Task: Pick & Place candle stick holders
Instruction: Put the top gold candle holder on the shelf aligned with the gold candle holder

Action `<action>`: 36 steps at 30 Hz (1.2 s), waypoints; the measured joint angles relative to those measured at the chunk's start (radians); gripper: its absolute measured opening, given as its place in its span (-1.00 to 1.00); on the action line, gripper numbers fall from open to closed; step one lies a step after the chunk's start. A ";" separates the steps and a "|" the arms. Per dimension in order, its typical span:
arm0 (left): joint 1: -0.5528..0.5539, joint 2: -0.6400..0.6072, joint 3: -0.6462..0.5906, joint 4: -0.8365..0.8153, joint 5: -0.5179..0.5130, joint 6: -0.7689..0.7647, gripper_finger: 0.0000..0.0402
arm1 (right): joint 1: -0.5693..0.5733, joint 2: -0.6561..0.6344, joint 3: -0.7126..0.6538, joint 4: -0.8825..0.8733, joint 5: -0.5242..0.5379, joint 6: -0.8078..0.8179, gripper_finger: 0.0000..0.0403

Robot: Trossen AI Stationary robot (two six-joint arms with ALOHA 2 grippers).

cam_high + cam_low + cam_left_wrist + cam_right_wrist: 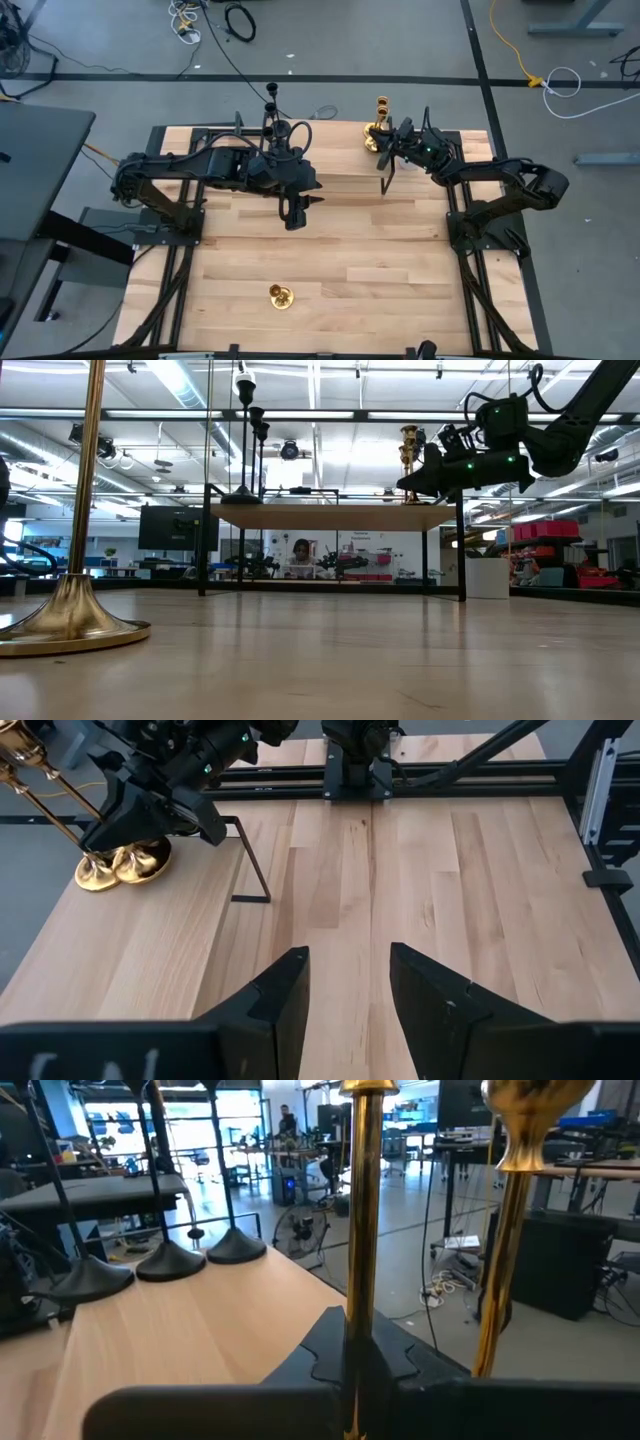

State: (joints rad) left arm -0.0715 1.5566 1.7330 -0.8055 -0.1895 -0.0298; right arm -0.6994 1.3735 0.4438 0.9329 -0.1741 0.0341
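- Right gripper (350, 1342) clamped shut on a thin gold holder (361, 1210) stem, at the table's (400, 270) far edge beside a second gold holder (512, 1220).
- Black holders (165, 1260) grouped along the same far edge; lone gold holder (281, 296) near the front edge.
- Left gripper (348, 988) half open, empty, over table centre.
- Likely rigid metal, slick, top-heavy; grip low on the stem.

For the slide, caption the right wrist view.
Right pincer shut on a gold candle holder beside another.
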 joint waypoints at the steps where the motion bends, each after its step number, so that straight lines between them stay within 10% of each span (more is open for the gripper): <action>1: 0.000 0.000 0.000 0.000 0.000 0.000 -0.29 | 0.000 0.000 0.000 0.002 0.000 0.000 -0.96; 36: 0.000 0.000 0.000 0.000 0.000 -0.004 -0.29 | 0.001 -0.001 0.002 0.025 -0.076 0.056 -0.96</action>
State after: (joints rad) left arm -0.0716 1.5566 1.7329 -0.8059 -0.1894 -0.0334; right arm -0.6987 1.3727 0.4454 0.9577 -0.2497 0.0906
